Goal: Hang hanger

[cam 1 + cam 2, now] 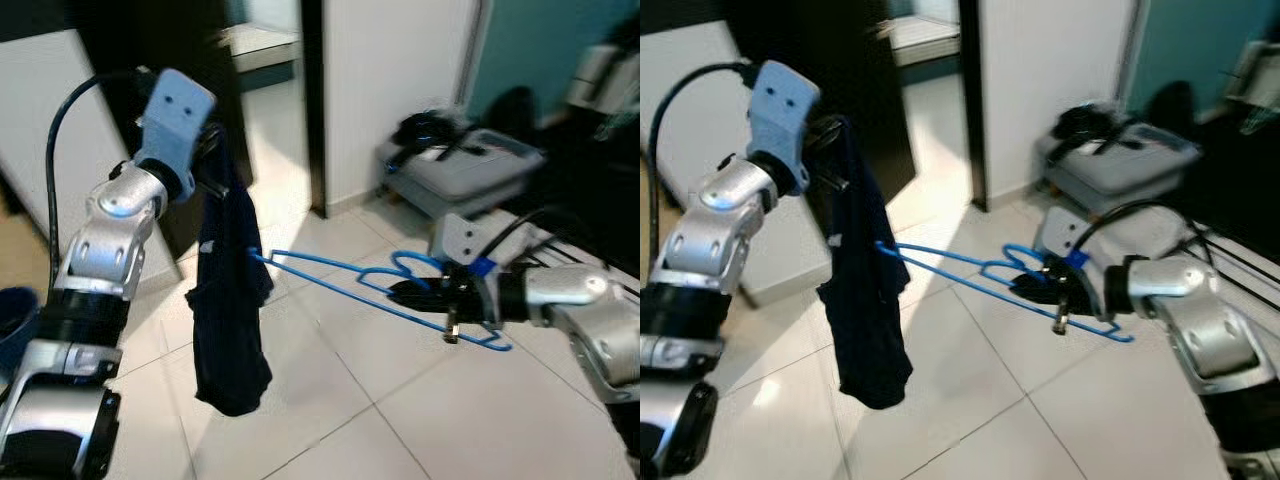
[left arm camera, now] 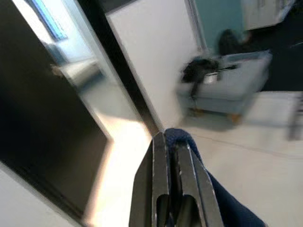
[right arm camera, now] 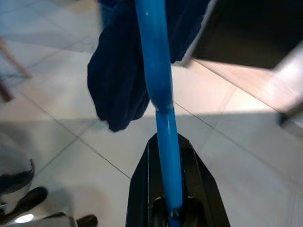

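I have the left pincer [image 1: 207, 150] raised, fingers pressed together on the top edge of a dark navy garment [image 1: 230, 290] so the cloth hangs free above the tiled floor [image 1: 400, 420]. The right pincer [image 1: 420, 293] pinches the blue hanger [image 1: 340, 280] near its hook, held roughly level and pointing at the garment; I judge this lets one arm of the hanger enter the fabric. The hanger is thin blue plastic, its far tip touching or just inside the cloth.
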`<state>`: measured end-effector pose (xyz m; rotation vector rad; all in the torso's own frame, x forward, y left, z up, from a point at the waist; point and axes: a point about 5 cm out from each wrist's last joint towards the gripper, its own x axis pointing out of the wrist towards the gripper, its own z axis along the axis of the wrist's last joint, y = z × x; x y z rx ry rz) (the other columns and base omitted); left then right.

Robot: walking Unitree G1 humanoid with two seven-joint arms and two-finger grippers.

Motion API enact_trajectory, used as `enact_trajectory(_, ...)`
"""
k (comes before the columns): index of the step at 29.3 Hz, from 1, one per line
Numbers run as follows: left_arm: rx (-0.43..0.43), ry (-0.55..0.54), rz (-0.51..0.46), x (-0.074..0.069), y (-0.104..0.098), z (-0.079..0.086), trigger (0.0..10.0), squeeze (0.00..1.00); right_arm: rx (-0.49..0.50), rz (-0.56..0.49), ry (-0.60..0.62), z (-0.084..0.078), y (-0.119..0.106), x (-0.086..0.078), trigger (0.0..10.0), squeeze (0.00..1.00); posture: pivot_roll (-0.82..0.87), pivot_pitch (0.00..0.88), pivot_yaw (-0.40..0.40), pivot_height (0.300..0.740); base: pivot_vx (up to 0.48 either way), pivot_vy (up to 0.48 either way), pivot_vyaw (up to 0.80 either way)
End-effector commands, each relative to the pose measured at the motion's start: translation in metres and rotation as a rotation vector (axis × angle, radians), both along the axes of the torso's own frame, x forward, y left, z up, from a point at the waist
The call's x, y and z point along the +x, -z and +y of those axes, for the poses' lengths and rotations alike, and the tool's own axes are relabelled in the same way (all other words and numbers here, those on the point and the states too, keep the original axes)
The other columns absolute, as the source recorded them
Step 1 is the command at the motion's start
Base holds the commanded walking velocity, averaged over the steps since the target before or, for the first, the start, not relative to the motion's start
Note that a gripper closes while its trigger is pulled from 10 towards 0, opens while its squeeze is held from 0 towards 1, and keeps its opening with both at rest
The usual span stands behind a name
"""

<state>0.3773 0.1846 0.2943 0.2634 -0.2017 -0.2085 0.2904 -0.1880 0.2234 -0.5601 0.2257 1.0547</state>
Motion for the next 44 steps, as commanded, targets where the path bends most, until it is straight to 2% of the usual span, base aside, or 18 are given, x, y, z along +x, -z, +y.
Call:
enact_trajectory(1,-0.081,-0.057,0.101,0.003,0.006,0.011,10.0,0.00,0.030,-0.028,-0.008,0.006,-0.006,0.001,10.0,0.00,-0.05,0.000,0.084,0.740,0.000,0.000,-0.80)
enact_trajectory(7,-0.144,-0.083,0.159,0.004,0.011,0.014,10.0,0.00,0.026,-0.046,0.010,0.006,-0.007,0.002,10.0,0.00,-0.05,0.000,0.087,0.740,0.000,0.000,-0.80)
enact_trajectory(8,-0.175,-0.103,0.184,0.003,0.012,0.015,10.0,0.00,0.027,-0.053,0.037,0.005,-0.007,0.004,10.0,0.00,-0.05,0.000,0.087,0.740,0.000,0.000,0.00)
enact_trajectory(13,-0.219,-0.161,0.236,0.003,0.015,0.017,10.0,0.00,0.021,-0.076,0.068,0.005,-0.008,0.006,10.0,0.00,-0.06,0.000,0.087,0.740,0.000,0.000,0.00)
enact_trajectory(15,-0.244,-0.226,0.298,0.002,0.018,0.019,10.0,0.00,0.010,-0.098,0.112,0.005,-0.007,0.009,10.0,0.00,-0.06,0.000,0.087,0.740,0.000,0.000,0.00)
enact_trajectory(21,-0.241,-0.254,0.361,-0.002,0.021,0.015,10.0,0.00,0.022,-0.121,0.223,0.005,-0.003,0.020,10.0,0.00,-0.07,0.000,0.079,0.740,0.000,0.000,0.00)
enact_trajectory(22,-0.269,-0.251,0.385,-0.004,0.020,0.011,10.0,0.00,0.029,-0.118,0.248,0.006,-0.001,0.022,10.0,0.00,-0.07,0.000,0.073,0.740,0.000,0.000,0.00)
enact_trajectory(28,-0.296,-0.236,0.382,-0.006,0.016,0.005,10.0,0.00,0.031,-0.106,0.244,0.010,0.002,0.021,10.0,0.00,-0.07,0.000,0.072,0.740,0.000,0.000,0.00)
enact_trajectory(30,-0.322,-0.189,0.378,-0.007,0.014,-0.008,10.0,0.00,0.027,-0.064,0.180,0.018,0.008,0.015,10.0,0.00,-0.07,0.000,0.066,0.740,0.000,0.000,0.00)
enact_trajectory(35,-0.331,-0.165,0.385,-0.009,0.013,-0.015,10.0,0.00,0.017,-0.025,0.112,0.025,0.013,0.007,10.0,0.00,-0.07,0.000,0.062,0.740,0.000,0.000,0.00)
enact_trajectory(38,-0.308,-0.176,0.377,-0.010,0.011,-0.014,10.0,0.00,0.015,-0.007,0.087,0.027,0.014,0.004,10.0,0.00,-0.07,0.000,0.060,0.740,0.000,0.000,0.00)
enact_trajectory(44,-0.230,-0.210,0.357,-0.015,0.010,-0.012,10.0,0.00,0.072,-0.035,0.128,0.035,0.006,0.012,10.0,0.00,-0.07,0.000,0.057,0.740,0.000,0.000,0.00)
